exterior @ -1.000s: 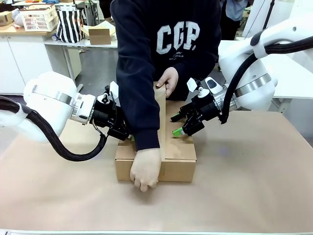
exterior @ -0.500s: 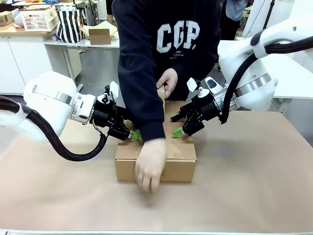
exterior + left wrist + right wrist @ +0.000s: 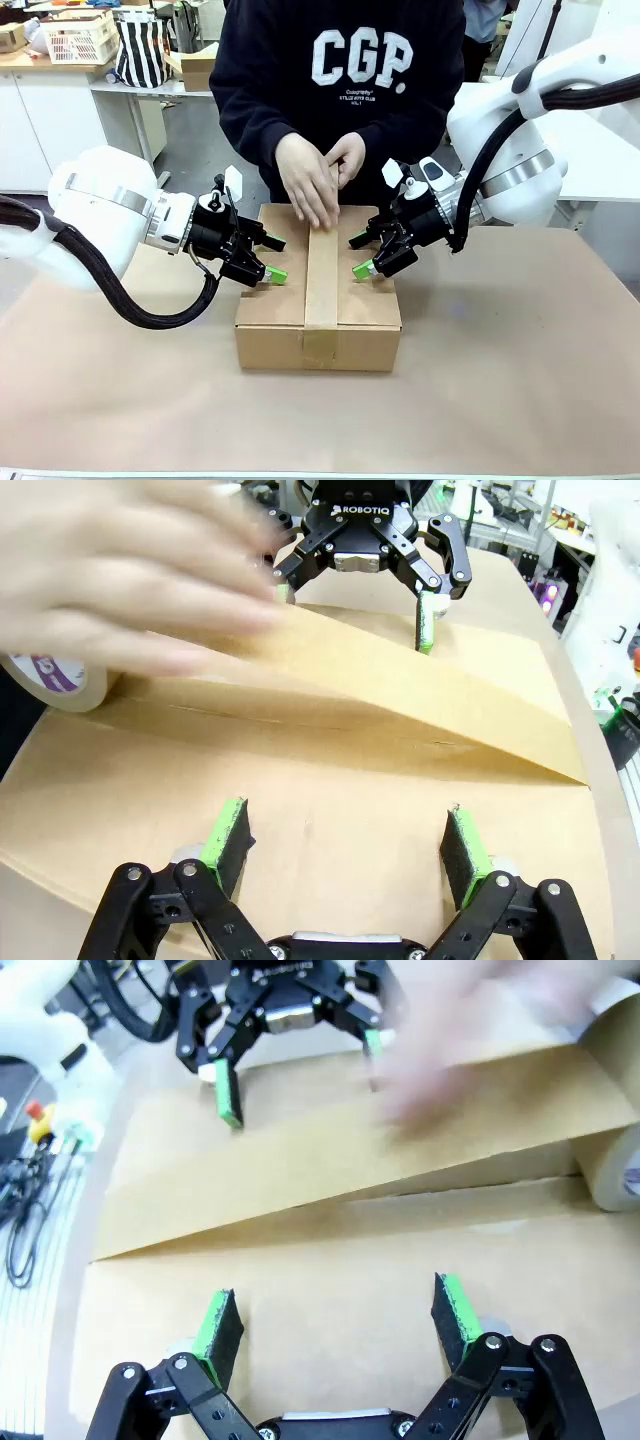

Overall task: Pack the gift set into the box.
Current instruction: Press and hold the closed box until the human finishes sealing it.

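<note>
On the tabletop, between my two arms, the box is sitting closed, with a strip of brown tape running down its middle seam. My left jaws are hovering wide open over its left half, gripping nothing. My right jaws are likewise gaping empty over its right half. At the far edge, the person's hands are pressing on the tape, where a tape roll is sitting.
</note>
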{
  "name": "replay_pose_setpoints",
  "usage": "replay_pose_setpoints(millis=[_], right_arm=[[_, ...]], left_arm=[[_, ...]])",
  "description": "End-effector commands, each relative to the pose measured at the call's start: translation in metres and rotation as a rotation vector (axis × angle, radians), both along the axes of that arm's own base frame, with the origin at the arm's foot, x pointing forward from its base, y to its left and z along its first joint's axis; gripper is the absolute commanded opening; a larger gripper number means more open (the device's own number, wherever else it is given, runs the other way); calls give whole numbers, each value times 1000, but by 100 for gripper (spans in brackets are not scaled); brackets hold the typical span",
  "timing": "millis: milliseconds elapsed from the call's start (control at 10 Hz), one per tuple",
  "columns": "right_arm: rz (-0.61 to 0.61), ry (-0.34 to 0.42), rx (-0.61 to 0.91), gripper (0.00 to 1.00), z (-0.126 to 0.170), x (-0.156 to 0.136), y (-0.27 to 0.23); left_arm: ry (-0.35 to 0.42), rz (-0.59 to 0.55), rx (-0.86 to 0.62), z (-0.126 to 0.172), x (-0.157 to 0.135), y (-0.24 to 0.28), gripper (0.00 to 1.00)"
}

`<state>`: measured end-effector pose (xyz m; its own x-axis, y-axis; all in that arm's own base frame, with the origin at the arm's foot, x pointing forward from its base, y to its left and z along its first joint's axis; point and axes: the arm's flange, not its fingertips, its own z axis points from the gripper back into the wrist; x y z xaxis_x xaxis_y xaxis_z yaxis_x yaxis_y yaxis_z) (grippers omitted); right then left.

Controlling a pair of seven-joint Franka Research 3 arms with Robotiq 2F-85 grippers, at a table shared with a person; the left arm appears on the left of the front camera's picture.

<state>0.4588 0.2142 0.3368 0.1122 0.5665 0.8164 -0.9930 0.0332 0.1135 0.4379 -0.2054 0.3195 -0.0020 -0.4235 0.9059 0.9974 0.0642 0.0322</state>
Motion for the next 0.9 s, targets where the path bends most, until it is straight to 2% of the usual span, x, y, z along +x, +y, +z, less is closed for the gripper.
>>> replay_pose_setpoints(millis=[0, 800], right_arm=[[-12, 1, 1, 100, -2, 0, -1], [-12, 1, 1, 100, -2, 0, -1]], left_arm=[[-3, -2, 3, -1, -1, 0, 100], [-3, -2, 3, -1, -1, 0, 100]])
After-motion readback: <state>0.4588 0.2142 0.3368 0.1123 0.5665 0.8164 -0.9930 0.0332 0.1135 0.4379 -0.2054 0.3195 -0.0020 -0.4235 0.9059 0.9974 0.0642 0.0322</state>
